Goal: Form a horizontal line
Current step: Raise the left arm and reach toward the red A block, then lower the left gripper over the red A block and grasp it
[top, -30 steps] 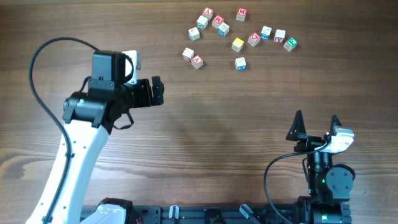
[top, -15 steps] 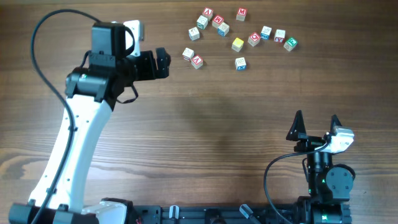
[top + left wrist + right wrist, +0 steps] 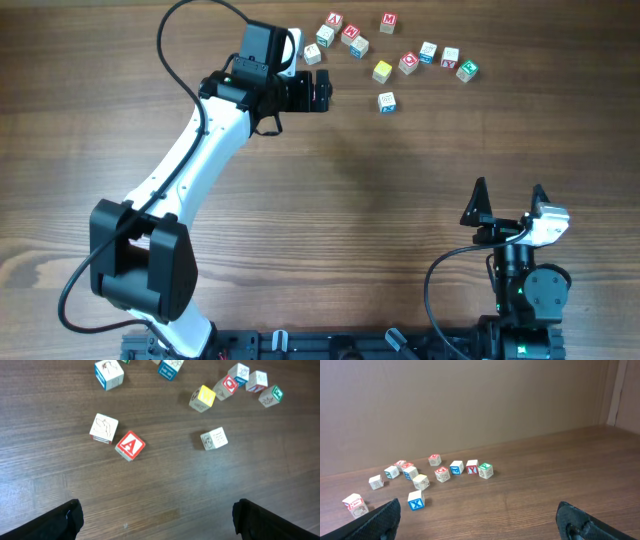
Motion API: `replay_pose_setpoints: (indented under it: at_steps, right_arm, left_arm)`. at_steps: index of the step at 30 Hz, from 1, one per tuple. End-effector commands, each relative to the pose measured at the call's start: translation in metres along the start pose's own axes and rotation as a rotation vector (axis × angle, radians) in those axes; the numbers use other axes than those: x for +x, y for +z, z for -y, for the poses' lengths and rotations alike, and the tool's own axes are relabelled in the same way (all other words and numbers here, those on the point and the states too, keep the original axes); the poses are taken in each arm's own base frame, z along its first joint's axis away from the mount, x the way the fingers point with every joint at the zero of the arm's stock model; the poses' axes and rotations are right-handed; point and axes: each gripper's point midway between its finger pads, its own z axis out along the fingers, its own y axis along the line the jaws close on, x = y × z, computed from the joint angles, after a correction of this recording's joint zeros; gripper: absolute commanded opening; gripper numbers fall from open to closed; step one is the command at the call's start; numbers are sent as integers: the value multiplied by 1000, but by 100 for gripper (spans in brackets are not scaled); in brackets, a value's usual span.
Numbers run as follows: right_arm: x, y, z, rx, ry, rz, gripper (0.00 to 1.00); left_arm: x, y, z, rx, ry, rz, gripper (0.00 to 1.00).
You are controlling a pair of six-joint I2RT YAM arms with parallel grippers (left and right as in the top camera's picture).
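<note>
The red cube with a white A [image 3: 130, 445] lies on the table in the left wrist view, touching a white cube [image 3: 104, 428]. In the overhead view both are hidden under my left gripper. The yellow cube [image 3: 382, 71] [image 3: 202, 398] lies to the right. The white cube with blue print [image 3: 387, 101] [image 3: 214, 439] lies below it and shows a blue X in the right wrist view [image 3: 415, 500]. My left gripper [image 3: 326, 92] [image 3: 160, 520] is open and empty, above the table just short of the red A cube. My right gripper [image 3: 510, 200] [image 3: 480, 520] is open and empty, far from the cubes.
Several other letter cubes lie scattered at the table's far edge: a cluster at the upper left [image 3: 334, 33], a lone red M cube [image 3: 388, 20], and a row with a red-faced O cube [image 3: 408, 62] and a green-printed one [image 3: 466, 70].
My left arm has swung right and stretched forward, carrying its open gripper from the table's left side to over the red A cube. The right arm and the cubes have not moved.
</note>
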Motion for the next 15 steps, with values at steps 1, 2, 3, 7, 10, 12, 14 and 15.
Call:
replay_pose_setpoints:
  at_steps: [1, 2, 3, 7, 10, 12, 14, 15]
  right_arm:
    - [-1, 0, -1, -9, -4, 4, 100]
    - [-1, 0, -1, -8, -4, 4, 100]
    - [-1, 0, -1, -9, -4, 4, 100]
    - [-1, 0, -1, -8, -4, 4, 100]
    - [-1, 0, -1, -8, -4, 4, 100]
    - [-1, 0, -1, -8, -4, 4, 100]
    - [-1, 0, -1, -9, -4, 4, 100]
    - [-1, 0, -1, -8, -4, 4, 100]
  left_arm:
    - [-15, 0, 8, 12, -2, 43, 99]
    - [-15, 0, 8, 14, -3, 46, 98]
    - [-15, 1, 9, 15, -2, 47, 98]
    - [-17, 11, 8, 18, -22, 52, 97]
    - [-9, 23, 8, 15, -20, 23, 97]
    - [-4, 30, 9, 14, -18, 8, 97]
    - [-1, 37, 10, 15, -14, -1, 97]
    - [1, 39, 11, 17, -11, -6, 98]
